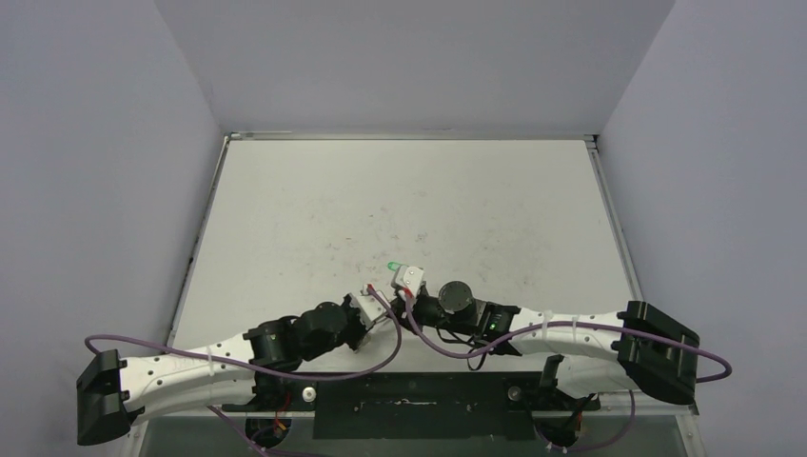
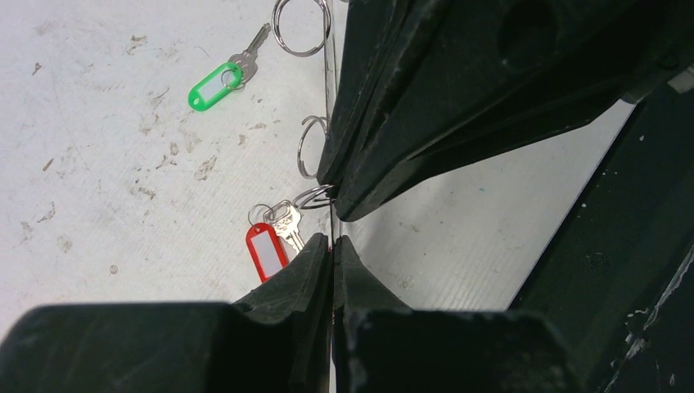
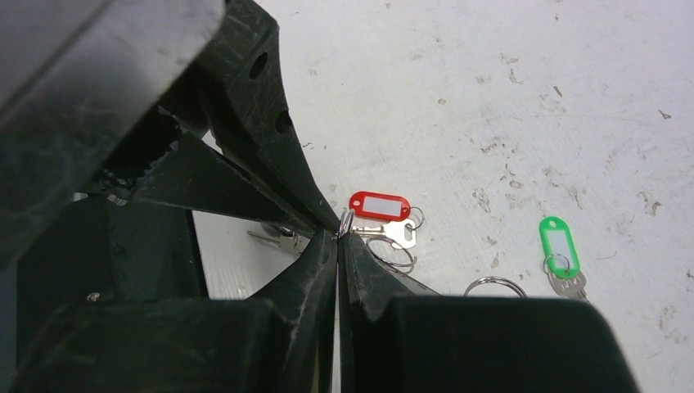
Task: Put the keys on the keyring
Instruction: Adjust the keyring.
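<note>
While my left end effector [image 2: 334, 244] and right end effector [image 3: 338, 239] pinch the springy-looking keyring [image 2: 331, 225], the red key [image 2: 287, 228] lies on the tabletop [image 2: 98, 164] beside them, the green key [image 2: 217, 84] farther; probably light, slippery, so I'd grip tags [image 2: 265, 254].

so the table [image 1: 400, 190] is white and pretty scuffed, grey specks all over, and lying on it are a green-tagged key [image 2: 219, 82] and a red-tagged key [image 2: 268, 246], with a metal ring [image 3: 495, 279] held up above them
</note>
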### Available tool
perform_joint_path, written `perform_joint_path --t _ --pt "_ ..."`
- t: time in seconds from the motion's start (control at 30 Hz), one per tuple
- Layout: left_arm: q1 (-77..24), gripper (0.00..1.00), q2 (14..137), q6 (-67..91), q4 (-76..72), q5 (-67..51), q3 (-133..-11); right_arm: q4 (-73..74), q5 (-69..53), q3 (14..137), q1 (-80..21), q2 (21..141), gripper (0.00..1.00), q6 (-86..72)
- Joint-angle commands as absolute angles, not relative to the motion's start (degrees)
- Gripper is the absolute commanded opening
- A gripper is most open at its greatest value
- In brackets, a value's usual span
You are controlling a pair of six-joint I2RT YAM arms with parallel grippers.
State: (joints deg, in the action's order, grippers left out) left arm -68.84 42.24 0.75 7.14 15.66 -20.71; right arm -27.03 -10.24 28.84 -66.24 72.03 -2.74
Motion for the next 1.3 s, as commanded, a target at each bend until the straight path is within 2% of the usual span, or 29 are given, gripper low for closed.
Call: perform_joint_path --t 0.0,0.43,0.5,0.57,0.7,0.8,1.03,1.27 --pt "-68.8 0.00 41.5 0.3 3.8 14.7 -21.4 -37.3 -14.3 30.1 -64.6 71.2 0.00 -8.8" --pt "-68.8 0.00 40.5 0.3 1.8 13.1 -21.2 -44.2 -12.7 27.8 -64.2 77.1 0.00 -4.0" --pt "-68.8 0.13 38.9 0.3 0.8 12.0 -20.7 -48.3 -12.6 26.3 -64.2 78.5 0.00 -2.8" --pt "-68.7 0.30 36.9 0.3 0.8 11.8 -20.5 -53.1 -13.3 24.0 -64.2 79.7 0.00 -1.4" --pt "-68.6 0.48 31.6 0.3 2.8 11.2 -21.7 -60.0 -14.7 21.0 -64.1 81.1 0.00 -0.4" --pt "-68.4 0.56 28.2 0.4 5.3 10.8 -22.9 -60.6 -15.7 20.1 -64.1 81.1 0.00 1.1" --pt "-64.0 0.57 26.3 4.7 7.5 3.0 -24.7 -57.4 -18.1 20.0 -64.1 79.2 0.00 3.3" --pt "-49.1 0.57 30.7 10.7 3.0 -20.4 -24.4 -55.3 -19.3 19.2 -64.1 77.3 0.00 3.6"
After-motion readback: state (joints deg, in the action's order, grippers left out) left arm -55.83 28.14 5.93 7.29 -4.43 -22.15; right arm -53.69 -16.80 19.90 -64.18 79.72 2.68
